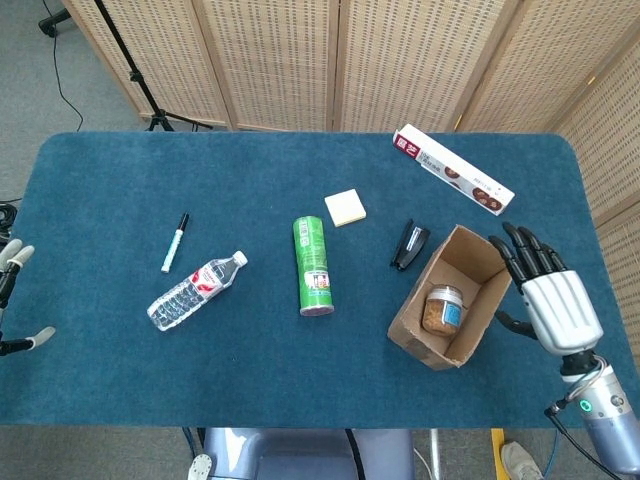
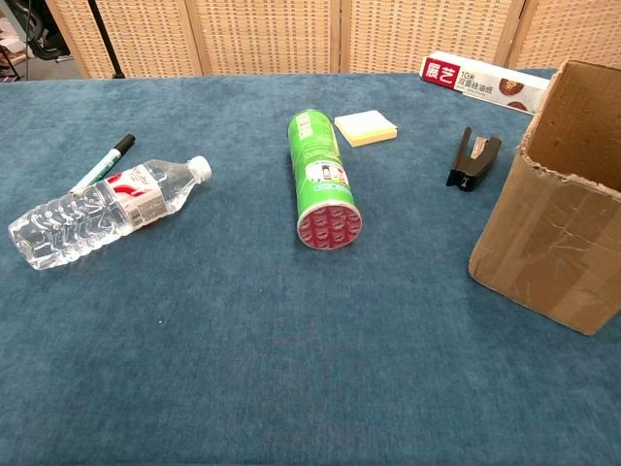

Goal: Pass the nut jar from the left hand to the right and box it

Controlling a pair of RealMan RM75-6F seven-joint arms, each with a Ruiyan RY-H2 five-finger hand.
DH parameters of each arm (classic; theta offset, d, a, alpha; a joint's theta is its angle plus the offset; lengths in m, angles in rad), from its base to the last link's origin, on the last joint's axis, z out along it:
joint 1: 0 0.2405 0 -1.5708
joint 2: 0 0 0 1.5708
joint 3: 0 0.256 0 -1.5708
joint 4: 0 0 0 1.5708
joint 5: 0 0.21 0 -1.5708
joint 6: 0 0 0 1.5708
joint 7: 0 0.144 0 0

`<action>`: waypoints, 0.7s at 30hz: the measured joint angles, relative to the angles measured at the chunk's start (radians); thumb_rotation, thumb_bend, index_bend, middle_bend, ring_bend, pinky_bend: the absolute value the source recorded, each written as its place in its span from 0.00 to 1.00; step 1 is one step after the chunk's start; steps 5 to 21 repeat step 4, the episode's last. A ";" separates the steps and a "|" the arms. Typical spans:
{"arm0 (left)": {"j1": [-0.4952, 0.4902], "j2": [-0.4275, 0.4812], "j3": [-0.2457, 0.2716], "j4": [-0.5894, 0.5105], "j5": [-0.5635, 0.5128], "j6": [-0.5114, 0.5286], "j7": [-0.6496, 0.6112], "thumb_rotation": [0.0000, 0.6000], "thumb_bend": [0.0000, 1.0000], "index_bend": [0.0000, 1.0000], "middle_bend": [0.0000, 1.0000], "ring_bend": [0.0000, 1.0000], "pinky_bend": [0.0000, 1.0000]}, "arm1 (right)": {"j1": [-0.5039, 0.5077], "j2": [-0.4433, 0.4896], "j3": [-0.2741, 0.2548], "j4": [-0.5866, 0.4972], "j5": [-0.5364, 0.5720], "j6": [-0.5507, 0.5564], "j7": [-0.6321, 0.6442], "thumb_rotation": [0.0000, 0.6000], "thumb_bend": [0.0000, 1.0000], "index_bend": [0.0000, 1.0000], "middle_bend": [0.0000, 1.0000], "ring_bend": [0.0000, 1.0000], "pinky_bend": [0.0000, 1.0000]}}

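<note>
Jar (image 1: 441,309) inside box (image 1: 474,255); right hand (image 1: 548,296) clear of rim.

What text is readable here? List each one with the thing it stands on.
"10" beside large red-panel characters "展艺": long snack box.
Green can: label print too small.
Water bottle: label blurred.
Nut jar in the cardboard box: label unreadable.

Nut jar (image 1: 441,309) stands inside the box (image 1: 412,325); stapler (image 1: 409,245) just left of it, robot hand (image 1: 548,290) right
</note>
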 measured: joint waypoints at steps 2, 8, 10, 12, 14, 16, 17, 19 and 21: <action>0.007 -0.010 0.001 0.006 0.000 0.011 0.005 1.00 0.00 0.00 0.00 0.00 0.03 | -0.040 -0.061 -0.021 0.096 -0.051 0.075 0.000 1.00 0.00 0.00 0.00 0.00 0.18; 0.015 -0.023 0.002 0.016 -0.002 0.022 0.009 1.00 0.00 0.00 0.00 0.00 0.03 | -0.085 -0.125 -0.045 0.184 -0.090 0.134 0.002 1.00 0.00 0.00 0.00 0.00 0.18; 0.015 -0.023 0.002 0.016 -0.002 0.022 0.009 1.00 0.00 0.00 0.00 0.00 0.03 | -0.085 -0.125 -0.045 0.184 -0.090 0.134 0.002 1.00 0.00 0.00 0.00 0.00 0.18; 0.015 -0.023 0.002 0.016 -0.002 0.022 0.009 1.00 0.00 0.00 0.00 0.00 0.03 | -0.085 -0.125 -0.045 0.184 -0.090 0.134 0.002 1.00 0.00 0.00 0.00 0.00 0.18; 0.015 -0.023 0.002 0.016 -0.002 0.022 0.009 1.00 0.00 0.00 0.00 0.00 0.03 | -0.085 -0.125 -0.045 0.184 -0.090 0.134 0.002 1.00 0.00 0.00 0.00 0.00 0.18; 0.015 -0.023 0.002 0.016 -0.002 0.022 0.009 1.00 0.00 0.00 0.00 0.00 0.03 | -0.085 -0.125 -0.045 0.184 -0.090 0.134 0.002 1.00 0.00 0.00 0.00 0.00 0.18; 0.015 -0.023 0.002 0.016 -0.002 0.022 0.009 1.00 0.00 0.00 0.00 0.00 0.03 | -0.085 -0.125 -0.045 0.184 -0.090 0.134 0.002 1.00 0.00 0.00 0.00 0.00 0.18; 0.015 -0.023 0.002 0.016 -0.002 0.022 0.009 1.00 0.00 0.00 0.00 0.00 0.03 | -0.085 -0.125 -0.045 0.184 -0.090 0.134 0.002 1.00 0.00 0.00 0.00 0.00 0.18; 0.015 -0.023 0.002 0.016 -0.002 0.022 0.009 1.00 0.00 0.00 0.00 0.00 0.03 | -0.085 -0.125 -0.045 0.184 -0.090 0.134 0.002 1.00 0.00 0.00 0.00 0.00 0.18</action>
